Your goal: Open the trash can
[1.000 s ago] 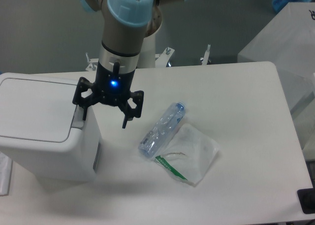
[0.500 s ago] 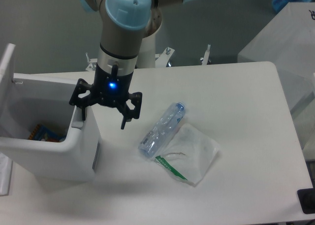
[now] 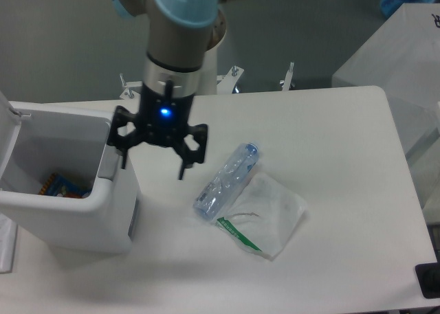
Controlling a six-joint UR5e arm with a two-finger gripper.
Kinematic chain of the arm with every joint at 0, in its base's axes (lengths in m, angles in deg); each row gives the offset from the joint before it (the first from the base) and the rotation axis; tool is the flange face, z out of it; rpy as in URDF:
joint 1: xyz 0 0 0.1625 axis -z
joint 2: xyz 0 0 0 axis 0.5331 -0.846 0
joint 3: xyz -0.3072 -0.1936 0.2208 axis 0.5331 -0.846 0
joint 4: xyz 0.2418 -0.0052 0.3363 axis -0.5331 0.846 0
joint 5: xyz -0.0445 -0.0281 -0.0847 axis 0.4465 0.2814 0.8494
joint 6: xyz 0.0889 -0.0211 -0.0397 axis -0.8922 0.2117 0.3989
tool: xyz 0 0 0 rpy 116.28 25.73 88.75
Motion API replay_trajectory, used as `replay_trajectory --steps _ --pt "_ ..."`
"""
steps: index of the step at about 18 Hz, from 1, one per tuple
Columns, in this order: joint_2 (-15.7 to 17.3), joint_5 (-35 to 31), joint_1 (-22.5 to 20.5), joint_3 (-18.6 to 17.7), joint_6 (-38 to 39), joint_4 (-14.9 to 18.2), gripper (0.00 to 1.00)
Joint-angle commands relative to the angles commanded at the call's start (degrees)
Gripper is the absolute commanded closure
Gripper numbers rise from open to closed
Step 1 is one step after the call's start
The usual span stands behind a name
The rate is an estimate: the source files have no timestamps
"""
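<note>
**One bin open, one arm above its right edge**

Starting at the left, we see one trash can [image 3: 65, 221], a large white boxy bin that fills the left end of the table [image 3: 344, 190]. Its lid [image 3: 5, 139] stands swung up at the far left edge of the view, only a narrow white strip of it showing, so the inside of the bin is exposed. At the bottom of the bin we can make out one small object with orange and blue colouring [image 3: 62, 185]; we cannot tell what it is.

Just right of the bin's opening hangs one gripper [image 3: 152, 166], black, with a blue light glowing on its body. Its two fingers are spread wide apart and nothing sits between them. The left fingertip is over the bin's right rim, though we cannot tell whether it touches it, and the right fingertip hangs above bare table. The arm [image 3: 177, 46] rises straight up from the gripper, grey with light blue caps.

Further right, near the middle of the table, lies one clear plastic bottle [image 3: 225, 181] on its side, slanting with its blue cap toward the upper right. Touching its lower right side is one clear plastic bag [image 3: 269, 214], flat on the table, with a green strip along its lower left edge.

At the far right we count one white box-like shape [image 3: 405, 60] beyond the table, cut off by the frame edge.
</note>
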Motion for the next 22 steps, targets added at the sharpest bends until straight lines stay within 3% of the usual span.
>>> replay_trajectory --steps 2,8,18,22 --pt "-2.29 -0.79 -2.63 0.70 -2.79 -0.53 0.00" --pt "-6.33 -3.08 -10.28 0.71 -22.83 -0.62 0.00" --pt "-11.52 -11.77 -15.48 1.24 -50.60 -0.62 0.00" --pt "-12.23 -14.07 -15.83 1.06 -55.46 -0.62 0.00"
